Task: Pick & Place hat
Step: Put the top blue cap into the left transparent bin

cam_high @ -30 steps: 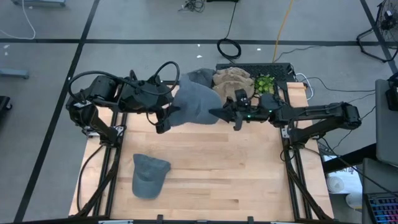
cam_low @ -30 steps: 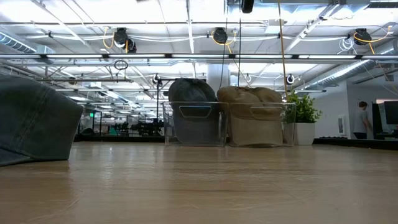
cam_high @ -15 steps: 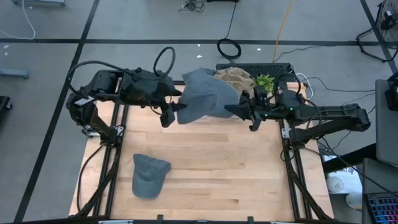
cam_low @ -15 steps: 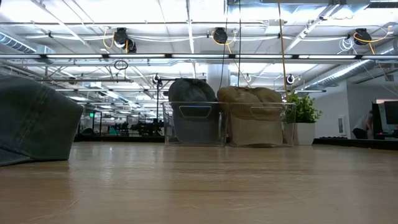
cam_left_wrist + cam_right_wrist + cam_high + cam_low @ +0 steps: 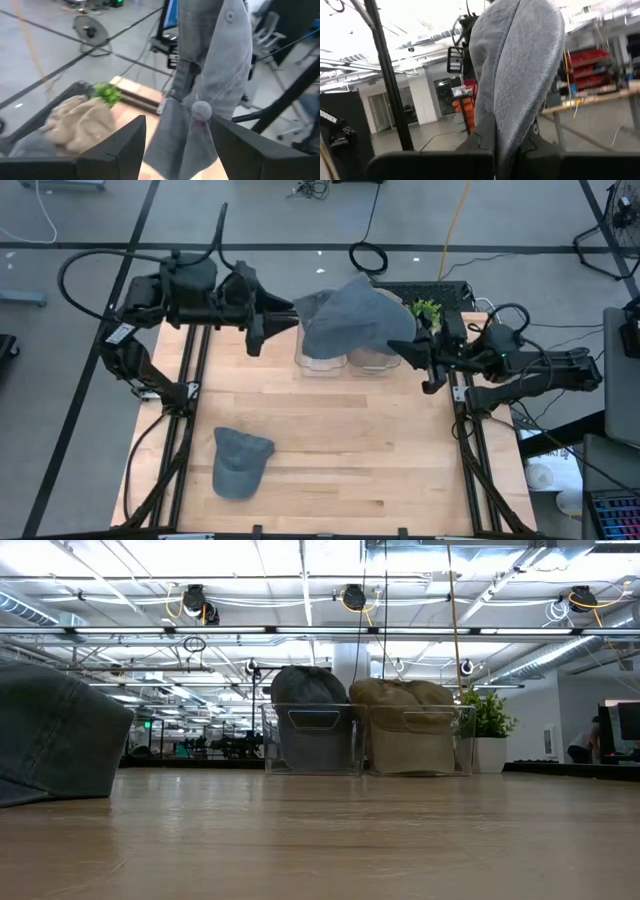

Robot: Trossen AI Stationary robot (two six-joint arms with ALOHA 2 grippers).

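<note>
High view: right tool [image 5: 418, 358] is gripping the hat [image 5: 350, 320], hanging over the bins [image 5: 345, 360]; left tool [image 5: 275, 315] is gaping, just beside.

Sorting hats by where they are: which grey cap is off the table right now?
The grey cap hanging from the right end effector above the clear bins; the other loose grey cap lies flat on the tabletop.

A light wooden table [image 5: 340, 440] carries two clear plastic bins [image 5: 365, 740] side by side at its far edge. Just beside them stands a small green leafy plant in a white pot [image 5: 485, 735]. A coiled black cable [image 5: 368, 257] lies on the grey floor beyond. Far off at the room's right edge is what seems to be a person [image 5: 580, 750], bending.
</note>
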